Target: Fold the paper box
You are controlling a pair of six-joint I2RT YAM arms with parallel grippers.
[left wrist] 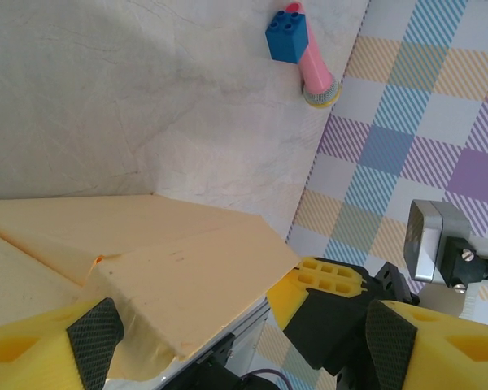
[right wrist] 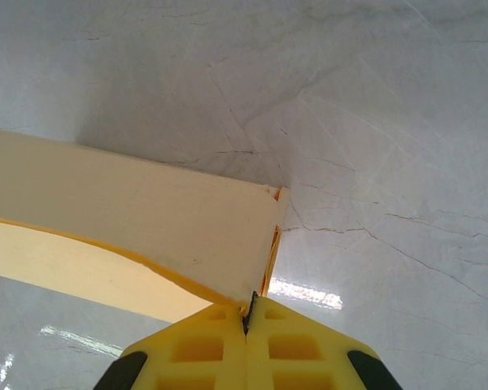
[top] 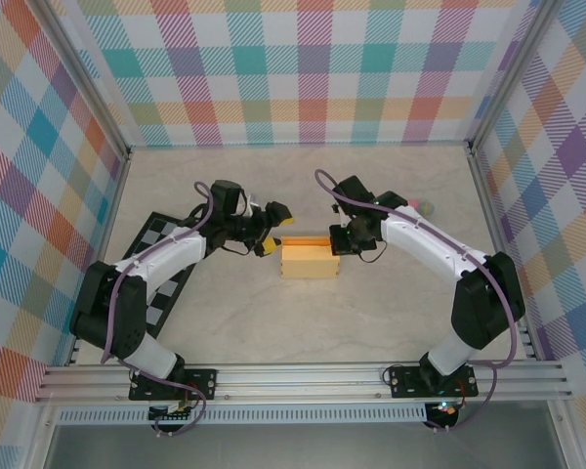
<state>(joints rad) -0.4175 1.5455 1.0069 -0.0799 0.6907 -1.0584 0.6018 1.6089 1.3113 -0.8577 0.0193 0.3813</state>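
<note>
Left claw point(top: 272, 232): spread wide, its yellow fingers point(left wrist: 32, 351) at the left end of the paper box point(top: 310, 259).
Right claw point(right wrist: 248, 345): pressed together, tips touching the card at the box's right end; whether card is caught between them cannot be told.
Paper box: yellow-orange, mid-tabletop, between the two claws.
Tabletop point(top: 391, 313): pale, marbled.
Checkered board point(top: 151, 234): left side.
Pink toy microphone, blue block: by the right wall.
Walls point(top: 303, 68): pastel plaid.
</note>
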